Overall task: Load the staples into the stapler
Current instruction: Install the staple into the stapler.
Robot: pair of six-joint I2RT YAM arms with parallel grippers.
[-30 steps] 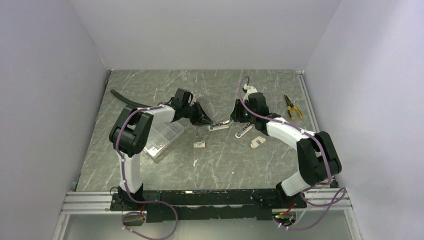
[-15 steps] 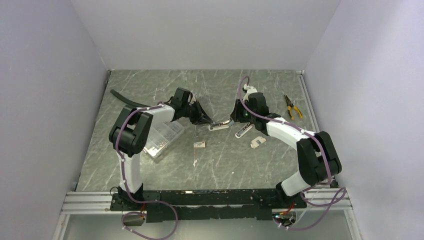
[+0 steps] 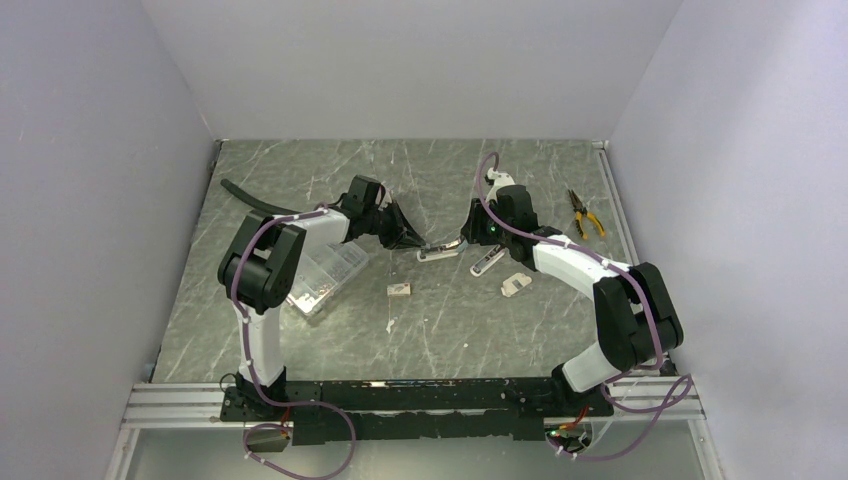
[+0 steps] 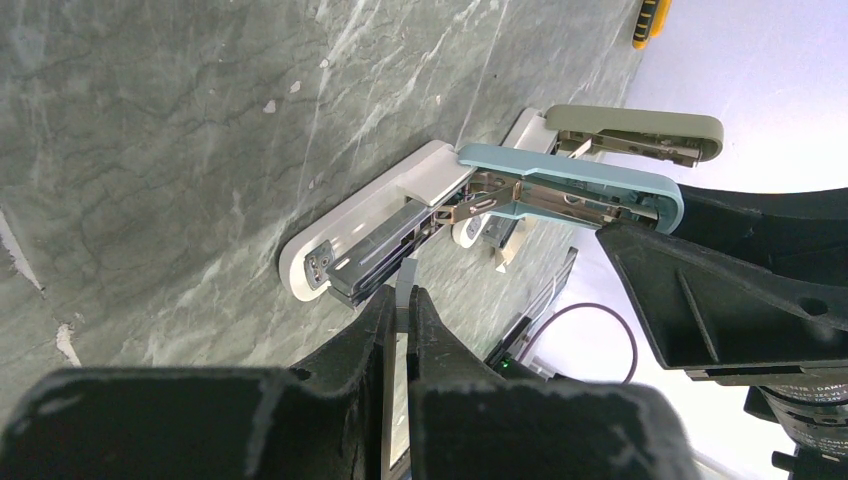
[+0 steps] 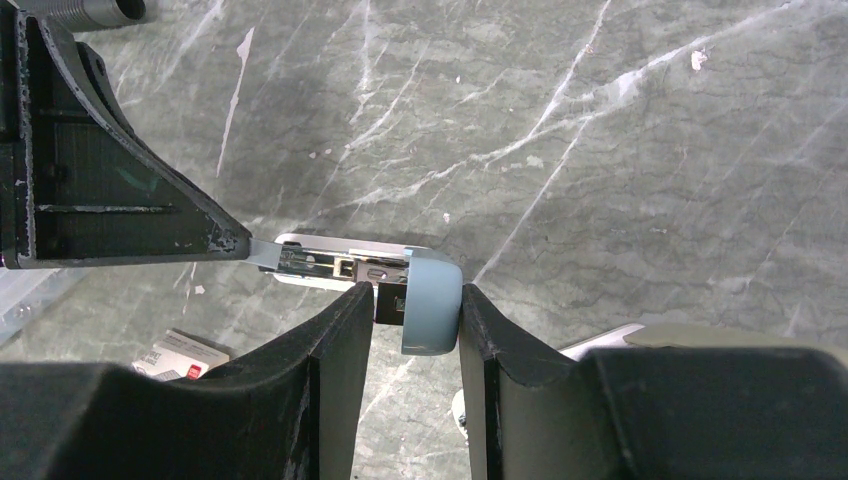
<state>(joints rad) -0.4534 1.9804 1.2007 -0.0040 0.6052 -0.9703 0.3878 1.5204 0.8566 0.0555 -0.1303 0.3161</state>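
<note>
L arm reaches fwd to mid-table, wrist low. L gripper (image 4: 402, 300) has its fingers nearly together, pinching a thin grey metal strip (image 4: 405, 282). The strip's tip sits at the open channel of the white-based stapler w/ light-blue top (image 4: 570, 180). R arm bends in from the right. R gripper (image 5: 413, 297) is clamped on the blue top's rounded end, which is hinged up off the base.

The small white cardboard staple box w/ red mark (image 3: 400, 289) lies flat on the grey-green marbled tabletop (image 3: 450, 330), on the near side of the stapler and apart from it. A 2nd stapler w/ beige-grey top (image 3: 487, 262) is just right of the first, w/ a small white plastic piece (image 3: 516, 285) near it. A clear plastic compartment case (image 3: 325, 278) sits beside the L arm.

Yellow-handled pliers (image 3: 585, 212) lie by the right edge and a black ribbed hose at far left. Plain pale walls (image 3: 400, 70) close three sides. The widest bare stretch lies between the box and the arm bases.
</note>
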